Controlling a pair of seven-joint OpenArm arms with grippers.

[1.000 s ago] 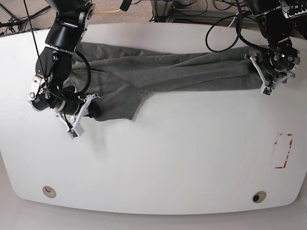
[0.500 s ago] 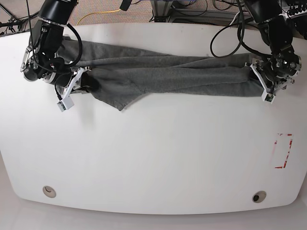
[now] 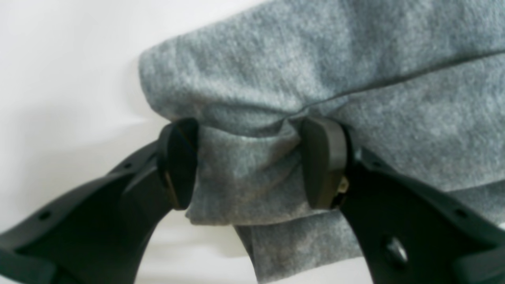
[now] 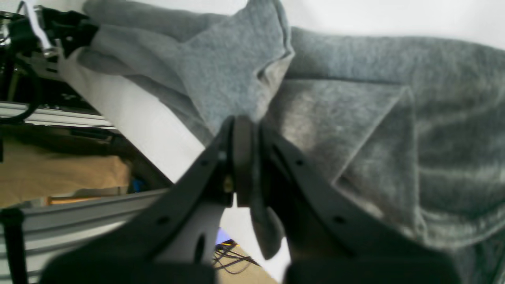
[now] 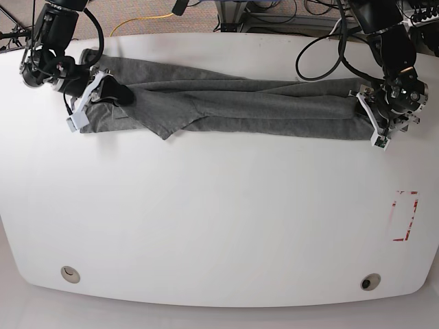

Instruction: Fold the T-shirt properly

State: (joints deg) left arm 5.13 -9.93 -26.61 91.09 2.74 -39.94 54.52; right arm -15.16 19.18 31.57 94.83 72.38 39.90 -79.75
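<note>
The grey T-shirt (image 5: 240,103) lies stretched in a long wrinkled band across the far part of the white table (image 5: 219,219). My right gripper (image 5: 108,93), on the base view's left, is shut on the shirt's left end. In the right wrist view its jaws (image 4: 245,134) pinch a thin fold of the T-shirt (image 4: 355,118), and cloth hangs below them. My left gripper (image 5: 370,118) holds the band's right end. In the left wrist view the gripper (image 3: 252,161) has a thick bunch of the T-shirt (image 3: 315,59) squeezed between wide-set pads (image 3: 321,161).
A red-marked rectangle (image 5: 405,216) sits near the table's right edge. Two round holes (image 5: 68,274) (image 5: 370,282) lie along the front edge. Black cables (image 5: 322,41) trail over the far right of the table, behind the shirt.
My right gripper has carried the shirt's left end back and leftward toward the far corner, flattening the hanging flap. The left gripper has barely moved.
</note>
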